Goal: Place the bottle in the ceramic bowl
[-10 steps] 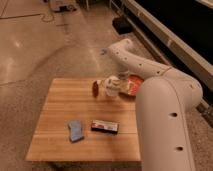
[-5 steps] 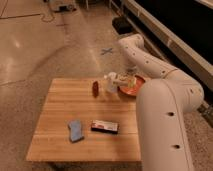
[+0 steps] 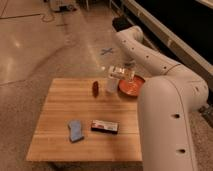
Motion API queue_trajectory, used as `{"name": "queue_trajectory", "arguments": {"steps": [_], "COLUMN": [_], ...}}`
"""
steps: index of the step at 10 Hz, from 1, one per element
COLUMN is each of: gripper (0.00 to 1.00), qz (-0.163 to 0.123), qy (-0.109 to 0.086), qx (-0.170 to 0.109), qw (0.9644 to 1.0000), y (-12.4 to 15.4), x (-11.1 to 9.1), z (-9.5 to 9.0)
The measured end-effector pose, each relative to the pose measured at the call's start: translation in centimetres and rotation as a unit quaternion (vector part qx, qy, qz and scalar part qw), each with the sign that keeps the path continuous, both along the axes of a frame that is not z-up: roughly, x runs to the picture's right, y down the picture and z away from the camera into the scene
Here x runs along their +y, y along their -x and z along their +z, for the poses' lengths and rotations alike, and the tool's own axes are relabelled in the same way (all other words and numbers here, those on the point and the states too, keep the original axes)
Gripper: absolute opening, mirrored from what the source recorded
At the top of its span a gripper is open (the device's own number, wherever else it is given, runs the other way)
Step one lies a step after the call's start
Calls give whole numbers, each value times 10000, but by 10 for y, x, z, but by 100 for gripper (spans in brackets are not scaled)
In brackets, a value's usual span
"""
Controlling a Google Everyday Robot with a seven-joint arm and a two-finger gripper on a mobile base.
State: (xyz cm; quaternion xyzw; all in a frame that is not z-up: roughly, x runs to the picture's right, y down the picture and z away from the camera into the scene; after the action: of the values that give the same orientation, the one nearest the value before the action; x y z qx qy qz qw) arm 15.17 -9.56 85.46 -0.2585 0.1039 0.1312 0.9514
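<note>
Your gripper (image 3: 126, 71) is hanging right of centre in the upper half of the frame, at the end of the white arm (image 3: 150, 55) that is curving down from the upper right, and it appears to be carrying the bottle (image 3: 119, 73), lying roughly level; the fingers are closed on it. The bottle is hanging over the left rim of the ceramic bowl (image 3: 132, 87), which is resting at the right edge of the desk (image 3: 65, 100), so you are judging the carry nearly done. Be shifting a little further right so the bottle is hanging over the bowl's middle, then lowering before releasing. You are also working just beside the white upright container (image 3: 111, 82), so be keeping clear of it, and of the small dark red object (image 3: 95, 88) to its left.
</note>
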Motion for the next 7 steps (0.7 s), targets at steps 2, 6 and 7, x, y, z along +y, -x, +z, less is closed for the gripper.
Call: {"name": "queue_trajectory", "arguments": {"steps": [2, 6, 7], "gripper": [4, 4, 4], "qz": [127, 506, 625], "qy": [-189, -656, -790], "qx": [142, 724, 918], "qw": [9996, 9939, 9907], "y": [-5, -29, -36], "x": [-5, -10, -11], "z": [3, 7, 9]}}
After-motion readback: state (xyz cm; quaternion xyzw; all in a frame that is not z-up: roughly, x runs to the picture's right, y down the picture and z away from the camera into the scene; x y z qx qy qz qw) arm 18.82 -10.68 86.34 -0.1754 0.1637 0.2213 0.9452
